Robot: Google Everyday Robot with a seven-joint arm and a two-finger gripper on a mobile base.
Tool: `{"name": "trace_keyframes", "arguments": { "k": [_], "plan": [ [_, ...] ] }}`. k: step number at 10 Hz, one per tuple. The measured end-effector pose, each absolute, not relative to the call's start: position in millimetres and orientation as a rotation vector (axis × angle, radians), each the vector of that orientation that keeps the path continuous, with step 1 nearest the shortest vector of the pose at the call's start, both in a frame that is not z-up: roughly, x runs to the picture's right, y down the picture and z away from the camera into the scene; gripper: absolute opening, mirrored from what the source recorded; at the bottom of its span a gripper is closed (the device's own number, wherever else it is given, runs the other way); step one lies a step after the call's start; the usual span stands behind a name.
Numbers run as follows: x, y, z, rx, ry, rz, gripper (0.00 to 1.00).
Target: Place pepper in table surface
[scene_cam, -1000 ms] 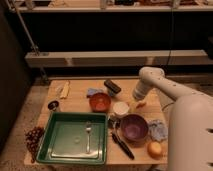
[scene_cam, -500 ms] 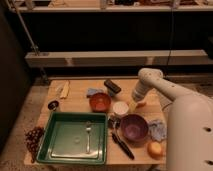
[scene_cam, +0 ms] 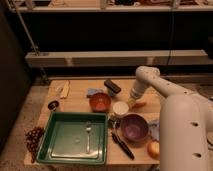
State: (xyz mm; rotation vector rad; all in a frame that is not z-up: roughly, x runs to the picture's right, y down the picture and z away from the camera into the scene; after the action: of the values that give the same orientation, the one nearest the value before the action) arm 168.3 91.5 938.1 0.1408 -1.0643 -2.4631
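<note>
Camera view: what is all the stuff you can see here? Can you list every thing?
table surface: one, light tan wood, middle
tray: one, green, table's front left
fork: one, silver, in the tray
orange bowl: one, orange, behind the tray
white cup: one, white, right of the orange bowl
purple bowl: one, purple, right of the tray
pepper: one, orange-red, right of the white cup
round fruit: one, yellow-orange, front right
grapes: one bunch, dark red, left of the tray
black block: one, black, back of table
gripper: one, on the white arm, right at the pepper
</note>
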Motion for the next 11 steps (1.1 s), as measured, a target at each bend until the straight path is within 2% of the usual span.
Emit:
{"name": "trace_keyframes", "arguments": {
  "k": [2,3,8,11],
  "plan": [
    [168,90,937,0.135,-1.081,-2.471,0.08],
    [173,88,934,0.131,-1.08,-2.461,0.02],
    [209,21,884,0.143,-1.0,-2.407,0.0],
    [212,-7,871,0.152,-0.987,-2.399,0.0]
  ]
}}
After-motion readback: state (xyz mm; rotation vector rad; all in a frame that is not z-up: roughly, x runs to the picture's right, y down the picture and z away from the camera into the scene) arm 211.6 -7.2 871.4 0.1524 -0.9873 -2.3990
